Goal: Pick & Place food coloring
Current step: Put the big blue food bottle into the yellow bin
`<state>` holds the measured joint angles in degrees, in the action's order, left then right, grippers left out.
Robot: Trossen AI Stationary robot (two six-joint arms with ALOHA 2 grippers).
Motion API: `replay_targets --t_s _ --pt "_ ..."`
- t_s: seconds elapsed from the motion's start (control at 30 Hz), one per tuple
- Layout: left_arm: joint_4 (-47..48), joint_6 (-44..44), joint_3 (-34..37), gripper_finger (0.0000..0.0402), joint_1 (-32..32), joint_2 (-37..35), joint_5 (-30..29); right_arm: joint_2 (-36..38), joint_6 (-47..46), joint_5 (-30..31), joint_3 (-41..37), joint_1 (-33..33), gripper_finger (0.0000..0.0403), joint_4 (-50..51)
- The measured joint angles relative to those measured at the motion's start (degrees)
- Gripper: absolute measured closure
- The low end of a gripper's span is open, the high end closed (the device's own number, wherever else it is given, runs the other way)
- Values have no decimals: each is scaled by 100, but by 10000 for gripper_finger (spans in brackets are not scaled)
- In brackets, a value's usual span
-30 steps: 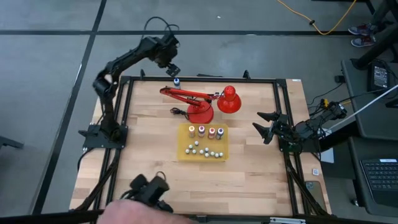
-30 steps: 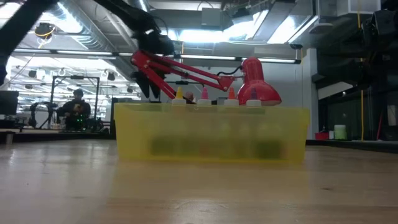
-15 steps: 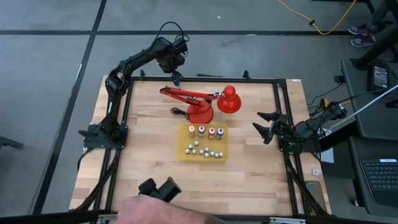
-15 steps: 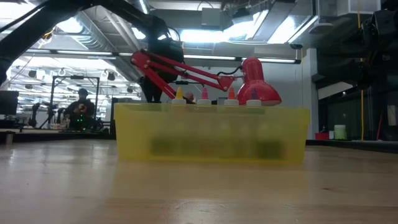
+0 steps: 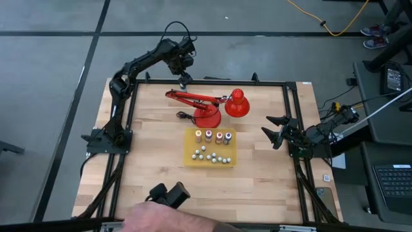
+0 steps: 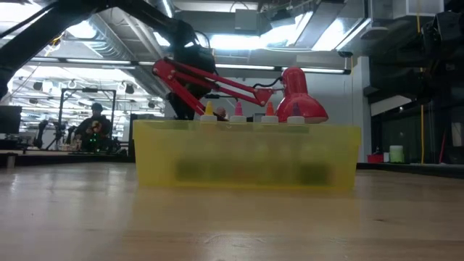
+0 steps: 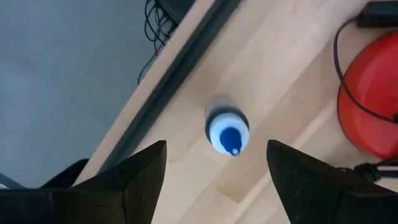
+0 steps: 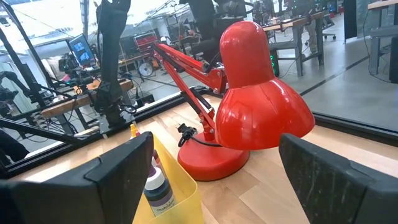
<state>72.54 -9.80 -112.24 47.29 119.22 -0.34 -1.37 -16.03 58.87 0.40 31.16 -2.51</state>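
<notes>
A tiny pale food coloring bottle with a blue cap (image 7: 227, 132) stands upright on the wood, close to the table's far edge rail. My left gripper (image 7: 216, 149) (image 5: 183, 77) hangs above it, open and pointing down, clear of the bottle. In the high view the gripper hides that bottle. Several more food coloring bottles (image 5: 213, 136) (image 6: 238, 112) stand in a row in the yellow tray (image 5: 191, 155) at mid-table. My right gripper (image 5: 273, 129) (image 8: 216, 140) waits open at the table's right edge.
A red desk lamp (image 5: 209, 106) (image 8: 261, 106) stands between the blue-capped bottle and the tray, its arm reaching toward the left gripper. Small white pieces (image 5: 212, 156) lie in the tray. A person's hand (image 5: 161, 216) holds a black object (image 5: 168, 194) at the near edge.
My left gripper has moved from beyond the table's far edge toward the table's right and near side, coming over the blue-capped bottle and hiding it in the high view. The person's hand with the black object has shifted right along the near edge.
</notes>
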Motion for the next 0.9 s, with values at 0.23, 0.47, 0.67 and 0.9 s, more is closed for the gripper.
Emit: replay_targets --t_s 0.23,0.47,0.67,0.9 --pt "-163 4 150 131 -33 74 -11 0 0 0 -2 -2 56 0" --pt "-163 57 152 131 -81 281 -7 -2 0 0 0 -1 56 0" --pt "-194 107 154 131 -79 437 -8 0 0 1 0 -1 56 0" --pt "-231 63 161 131 -64 588 -6 0 0 0 0 -1 56 0"
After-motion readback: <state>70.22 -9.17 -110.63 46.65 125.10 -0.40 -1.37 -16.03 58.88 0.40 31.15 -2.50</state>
